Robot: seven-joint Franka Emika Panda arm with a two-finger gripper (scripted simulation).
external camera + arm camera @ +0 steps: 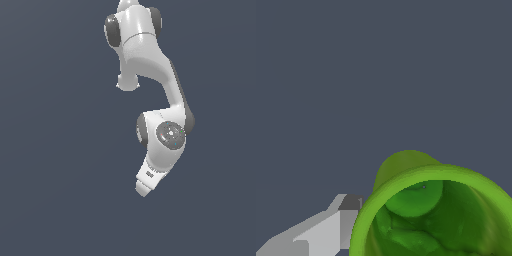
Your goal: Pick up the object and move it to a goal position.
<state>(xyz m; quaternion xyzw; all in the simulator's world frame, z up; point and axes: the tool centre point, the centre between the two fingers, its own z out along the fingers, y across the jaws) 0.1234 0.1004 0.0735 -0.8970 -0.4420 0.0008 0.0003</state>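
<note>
In the wrist view the object (431,210) is a bright green cup with a darker hollow inside. It fills the picture's corner very close to the camera. One grey finger (341,220) with a dark pad presses against the cup's outer wall. The other finger is hidden behind the cup. In the exterior view the white arm hangs down over the scene, and its hand with the gripper (143,189) points away from the camera. The arm's own body hides the cup there.
Around the arm and the cup there is only a plain dark grey-blue surface (60,150). No other objects, containers or edges show in either view.
</note>
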